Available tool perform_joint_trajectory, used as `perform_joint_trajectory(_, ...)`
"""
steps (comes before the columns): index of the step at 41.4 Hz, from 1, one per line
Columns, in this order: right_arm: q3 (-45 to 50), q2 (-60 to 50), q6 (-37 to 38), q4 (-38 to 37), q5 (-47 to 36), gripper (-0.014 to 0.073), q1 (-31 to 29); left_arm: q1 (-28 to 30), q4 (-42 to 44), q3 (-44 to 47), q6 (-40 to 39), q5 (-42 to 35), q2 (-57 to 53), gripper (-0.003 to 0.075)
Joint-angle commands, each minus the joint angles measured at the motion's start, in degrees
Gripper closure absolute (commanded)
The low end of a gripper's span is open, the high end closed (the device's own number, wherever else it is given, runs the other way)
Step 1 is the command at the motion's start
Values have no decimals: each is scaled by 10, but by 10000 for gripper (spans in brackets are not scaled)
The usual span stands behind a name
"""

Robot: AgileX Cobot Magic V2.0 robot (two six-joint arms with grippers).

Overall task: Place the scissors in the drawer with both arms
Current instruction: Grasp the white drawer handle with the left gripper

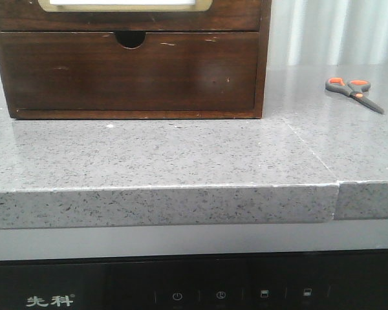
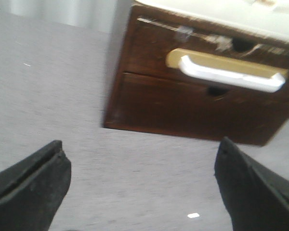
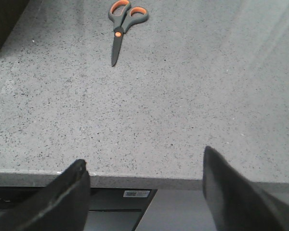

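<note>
Grey speckled stone counter (image 1: 181, 155) | scissors (image 1: 354, 93) flat, closed | left gripper (image 2: 142, 192), right gripper (image 3: 147, 192) spread wide

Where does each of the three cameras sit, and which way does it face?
Front view: looks forward over the grey counter at the wooden chest, scissors lying to the right; no arm shows.
Left wrist view: on the left arm, facing the chest's drawer with the white panel; left gripper open, fingers wide apart.
Right wrist view: on the right arm, looking down at the scissors; right gripper open over the counter edge.
Shared: front and right wrist views both show the scissors.
</note>
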Motion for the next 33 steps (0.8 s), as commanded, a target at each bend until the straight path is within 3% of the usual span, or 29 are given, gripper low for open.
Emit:
perform_joint_trajectory(1, -14, 8, -4, -13, -40, 74, 0, 0, -118, -15, -1, -66, 38, 122)
perform_joint_trajectory(12, -14, 8, -4, -13, -40, 74, 0, -1, -336, -17, 41, -88, 155, 122)
perform_joint_trajectory(25, -14, 8, -4, -13, -40, 74, 0, -1, -724, -17, 341, -39, 297, 122)
perform_joint_trajectory(33, -14, 8, -4, -13, -40, 74, 0, -1, -866, -22, 455, 23, 378, 123)
